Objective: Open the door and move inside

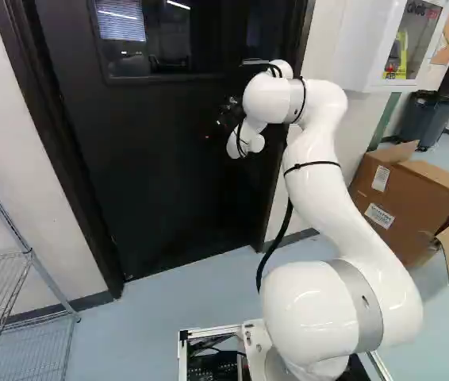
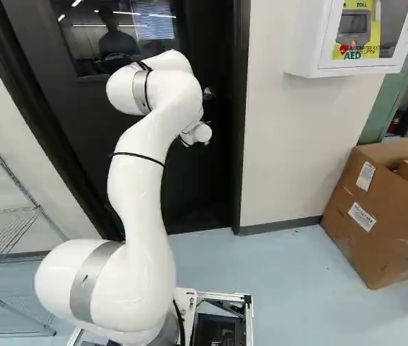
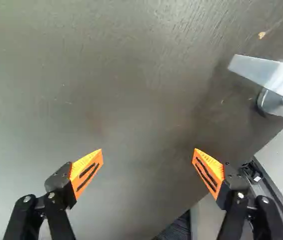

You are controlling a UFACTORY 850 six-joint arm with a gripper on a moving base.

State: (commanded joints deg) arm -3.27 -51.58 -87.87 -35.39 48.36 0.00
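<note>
Door (image 1: 153, 175) fills the upper middle of the left base view and the upper left of the right base view; we read it as closed. Its handle (image 3: 274, 80) is plainest in the wrist view: ahead of the gripper (image 3: 148, 150) and off to one side, past the finger nearer the door's edge. Arm (image 2: 143, 194) reaches toward the door. Fingers are spread wide, orange pads (image 3: 87, 172) well apart, nothing between them. No contact with the handle.

Step in hand, our judgement: bring the gripper onto the handle.

Method notes:
1. Shift the wrist sideways toward the handle, off the door's face, until the free end lies between the pads.
2. The handle runs roughly along the line on which the fingers close. We should roll the wrist so they straddle the bar.
3. Advance slowly; take hold near the free end, where turning needs least force.
4. Turn in an arc about the pivot; a straight drag may let the smooth metal slip out.
5. With the latch free, try a gentle push or pull (swing direction: cannot tell), then let the base follow.

Hazards: a fingertip striking the door frame (image 2: 240, 115) or scraping the door. Cardboard box (image 2: 384, 216), lower right of the right base view: give it room.
</note>
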